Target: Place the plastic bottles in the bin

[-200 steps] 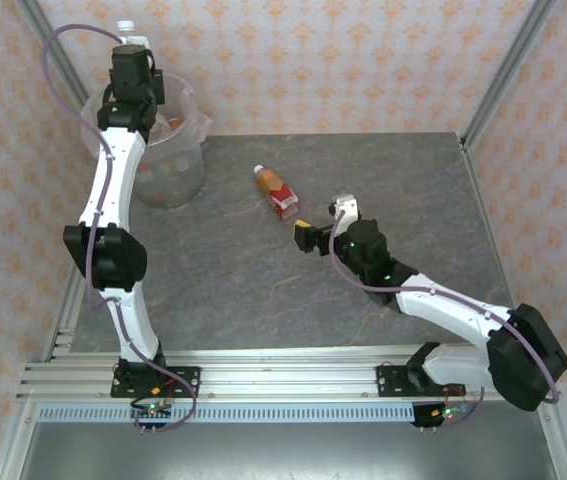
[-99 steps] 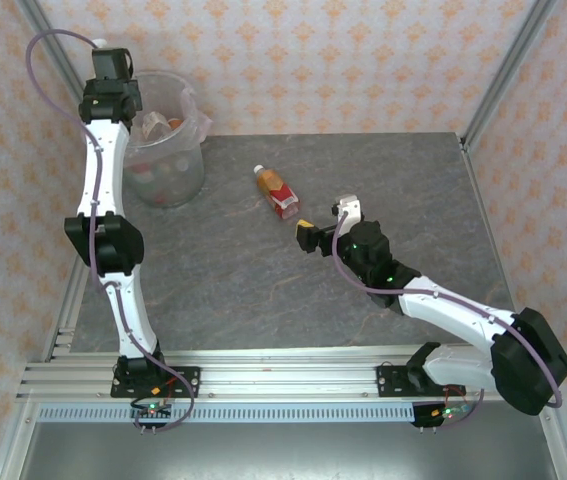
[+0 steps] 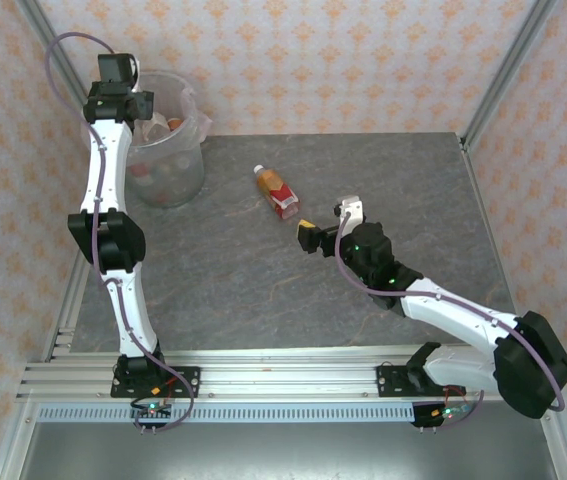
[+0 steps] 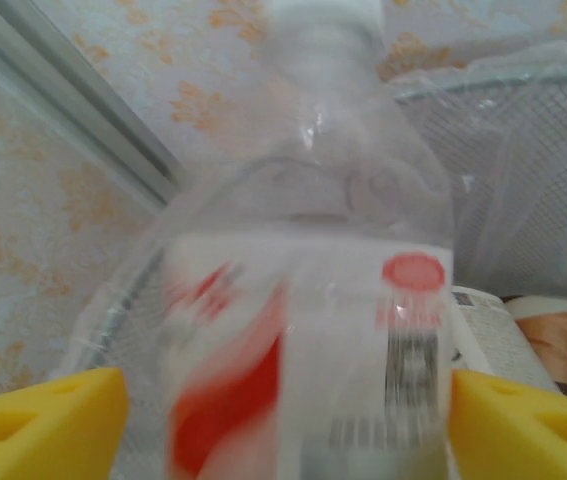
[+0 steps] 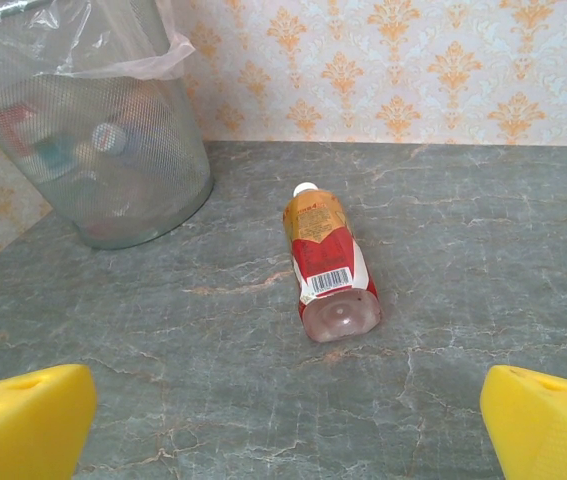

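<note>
Over the bin [image 3: 175, 178], the left gripper [image 4: 288, 420] stands wide around one clear red-labelled bottle [image 4: 303, 300], seemingly loose. One amber bottle [image 5: 328, 270] lies on the surface [image 5: 483, 250] before the wide-open right gripper [image 5: 285, 420].

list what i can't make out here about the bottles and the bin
Clear bottle, left wrist view: label print blurred, base cut off by the bottom edge.
Left gripper, same view: blur hides whether its fingers touch that bottle.
Bin contents, right wrist view: hazy wall and bag smear them; no count possible.
Lying bottle, right wrist view: label text too small.
</note>
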Controlling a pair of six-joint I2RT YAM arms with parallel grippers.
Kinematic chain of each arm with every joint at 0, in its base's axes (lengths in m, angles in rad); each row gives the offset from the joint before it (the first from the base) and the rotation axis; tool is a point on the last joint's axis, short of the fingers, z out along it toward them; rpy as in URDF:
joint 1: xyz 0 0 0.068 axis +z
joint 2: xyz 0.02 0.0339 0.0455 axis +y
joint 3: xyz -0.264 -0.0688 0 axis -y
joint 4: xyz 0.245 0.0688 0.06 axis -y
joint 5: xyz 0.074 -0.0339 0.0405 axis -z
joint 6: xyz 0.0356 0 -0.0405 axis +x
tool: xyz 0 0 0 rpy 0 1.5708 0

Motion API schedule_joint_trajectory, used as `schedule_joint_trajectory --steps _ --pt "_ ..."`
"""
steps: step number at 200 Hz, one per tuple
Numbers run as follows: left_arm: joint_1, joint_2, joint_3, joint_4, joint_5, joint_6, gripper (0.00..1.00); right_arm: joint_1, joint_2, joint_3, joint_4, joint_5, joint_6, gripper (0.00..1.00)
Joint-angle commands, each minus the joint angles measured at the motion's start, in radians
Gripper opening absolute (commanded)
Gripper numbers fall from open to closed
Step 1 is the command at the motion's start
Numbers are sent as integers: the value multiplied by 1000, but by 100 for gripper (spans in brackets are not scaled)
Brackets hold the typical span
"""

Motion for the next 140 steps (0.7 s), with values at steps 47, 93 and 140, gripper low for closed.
schedule_joint_trajectory --steps 47,93,140 --pt "-2 -92 15 -88 321 -48 100 7 -8 -9 14 14 19 99" --pt "-1 -142 -9 -93 518 -115 100 6 -1 -2 16 19 15 99" --pt "-9 -185 -29 -57 692 -250 100 6 32 18 2 74 40 99"
